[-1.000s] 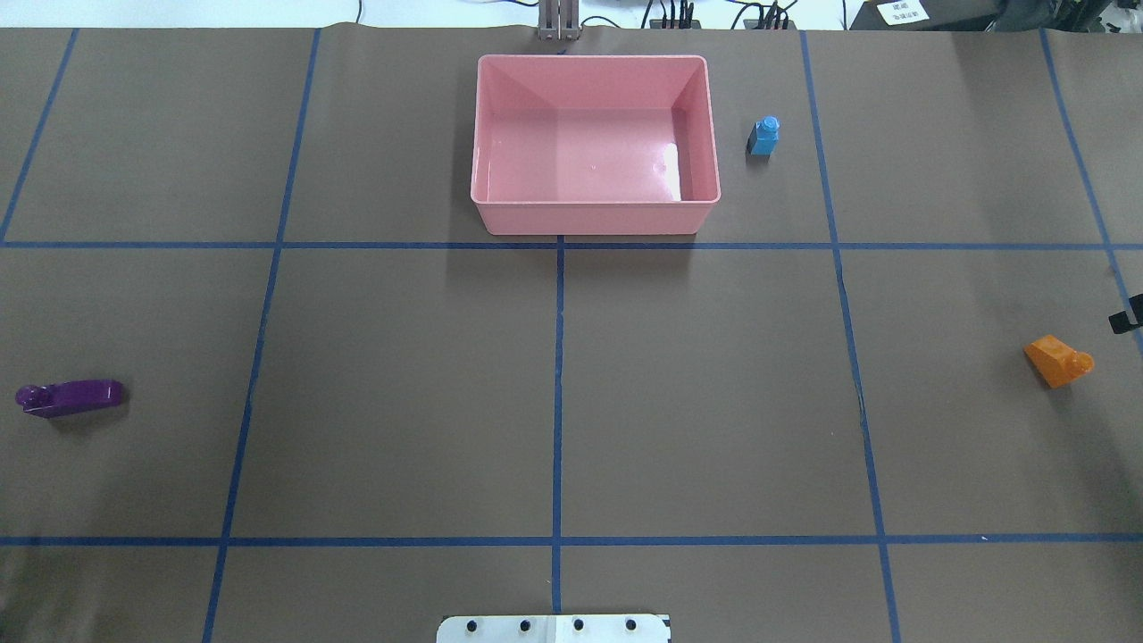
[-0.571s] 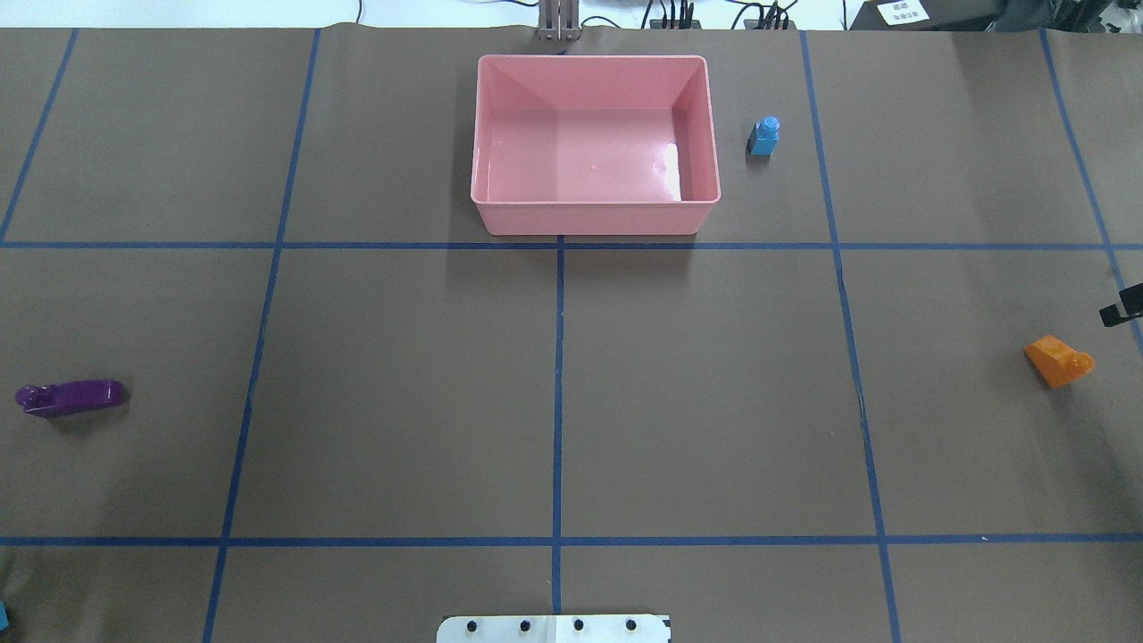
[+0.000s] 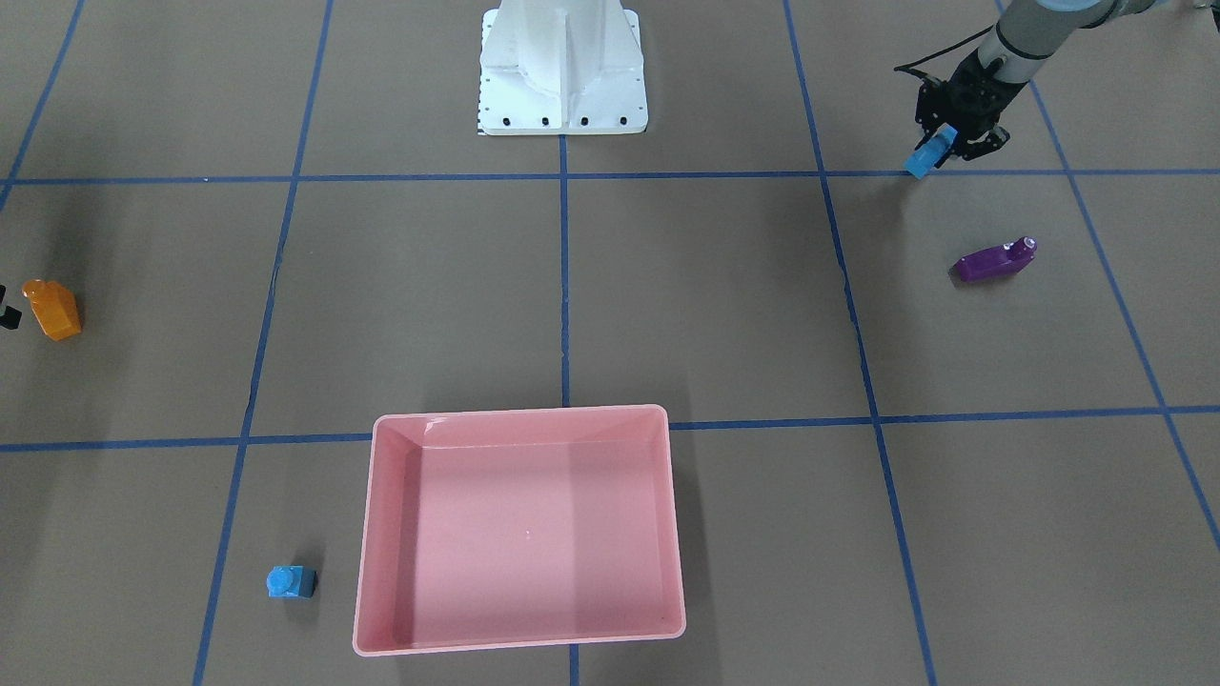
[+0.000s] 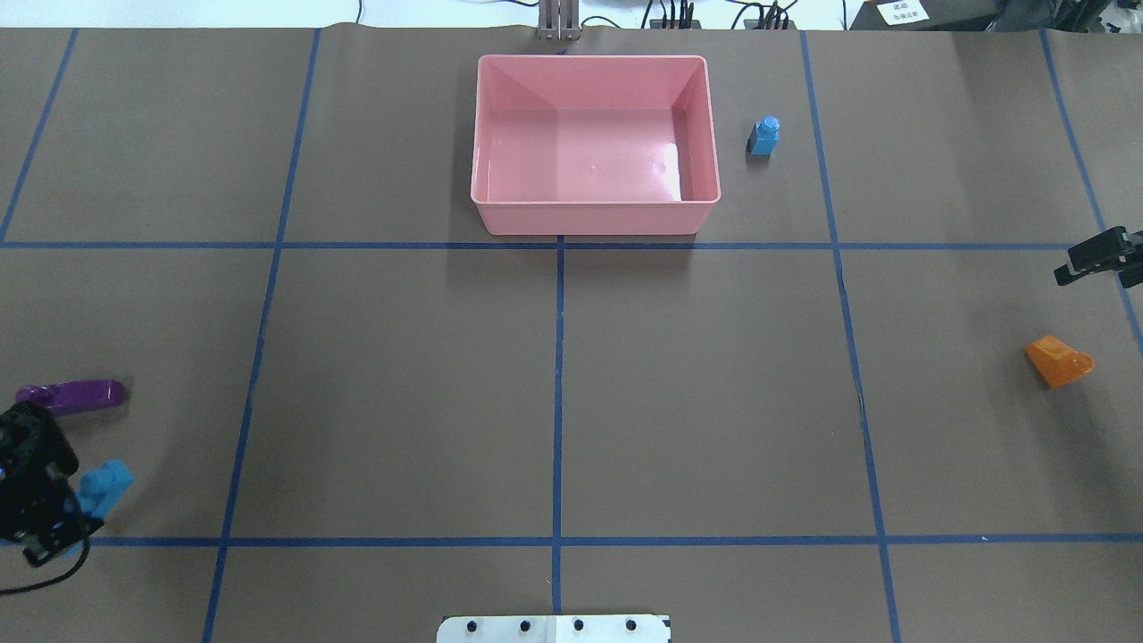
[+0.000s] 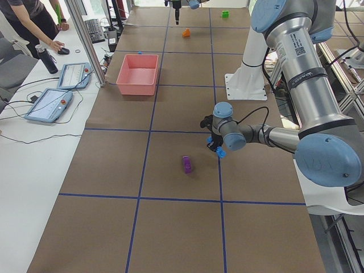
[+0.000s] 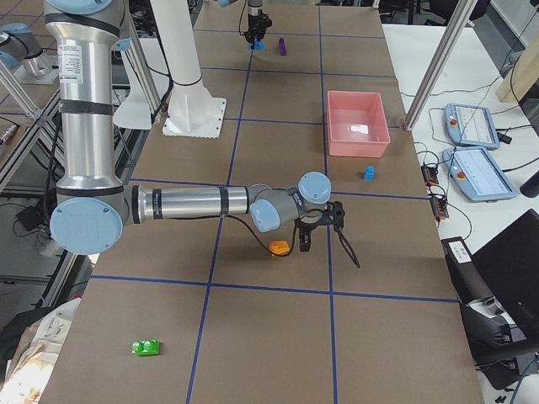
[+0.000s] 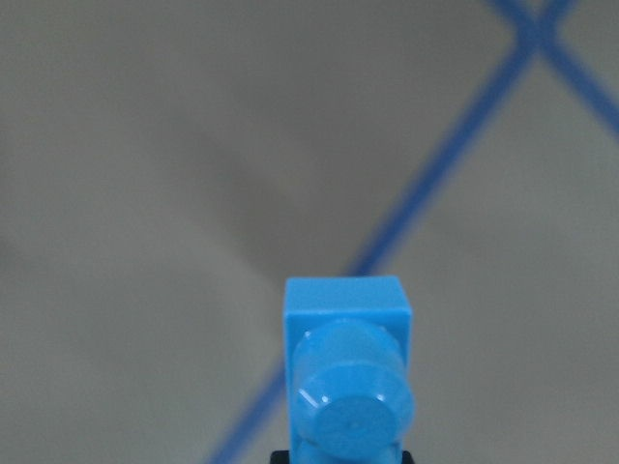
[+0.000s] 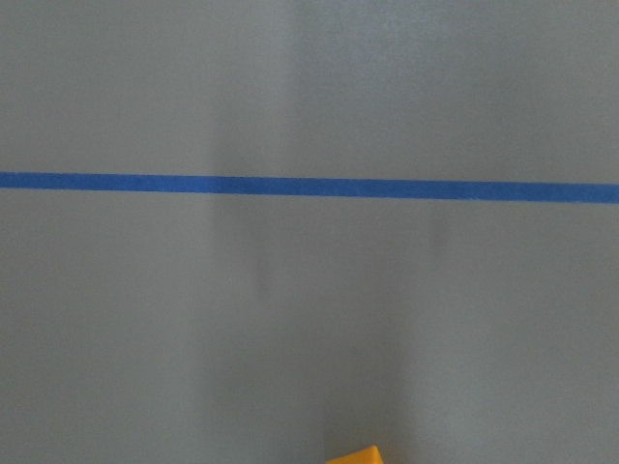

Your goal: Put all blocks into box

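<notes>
My left gripper (image 4: 62, 505) is shut on the long light-blue brick (image 4: 104, 485) and holds it above the table, just near of the purple sloped brick (image 4: 71, 395). The left wrist view shows that brick end-on (image 7: 348, 377). My right gripper (image 4: 1094, 257) looks open and empty and hovers beyond the orange sloped brick (image 4: 1058, 360). The small blue brick (image 4: 764, 137) stands right of the pink box (image 4: 594, 219), which holds nothing. The green brick (image 6: 146, 346) lies far off on the right side.
The white robot base (image 3: 562, 67) stands at the near middle edge of the table. Blue tape lines (image 4: 558, 393) cross the brown table cover. Tablets and an operator (image 5: 28, 17) are beyond the table's far edge.
My left gripper has come into the overhead view at the lower left with the light-blue brick. My right gripper has moved farther in and toward the far side, away from the orange brick.
</notes>
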Available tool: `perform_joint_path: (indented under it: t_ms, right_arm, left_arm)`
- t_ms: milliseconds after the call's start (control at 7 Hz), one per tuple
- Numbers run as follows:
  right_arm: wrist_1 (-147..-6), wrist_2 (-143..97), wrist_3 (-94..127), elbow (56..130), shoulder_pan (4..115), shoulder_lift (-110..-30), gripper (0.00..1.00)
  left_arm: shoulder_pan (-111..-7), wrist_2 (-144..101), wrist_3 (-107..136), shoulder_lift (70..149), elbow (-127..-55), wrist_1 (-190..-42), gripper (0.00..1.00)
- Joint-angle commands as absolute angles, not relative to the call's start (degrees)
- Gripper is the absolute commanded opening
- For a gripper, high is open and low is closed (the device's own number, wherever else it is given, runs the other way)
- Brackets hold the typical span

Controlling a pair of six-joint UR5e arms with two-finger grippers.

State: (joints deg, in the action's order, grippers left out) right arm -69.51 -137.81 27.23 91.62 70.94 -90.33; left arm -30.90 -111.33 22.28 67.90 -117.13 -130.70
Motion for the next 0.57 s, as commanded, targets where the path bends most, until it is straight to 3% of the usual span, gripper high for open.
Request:
perform_joint_path:
  t_ms: [0,429]
  right_arm:
    - [-65.3,-137.0,27.0,91.4,68.0,-90.8,0.99]
    - [-59.9,-130.1,22.8,91.5,62.0,-95.1,0.99]
  left_arm:
    - [-41.6,-115.5,22.3,87.9,-117.3,-111.6,0.00]
    - [-45.5,-115.9,31.6,109.5,-110.5,-101.3,0.00]
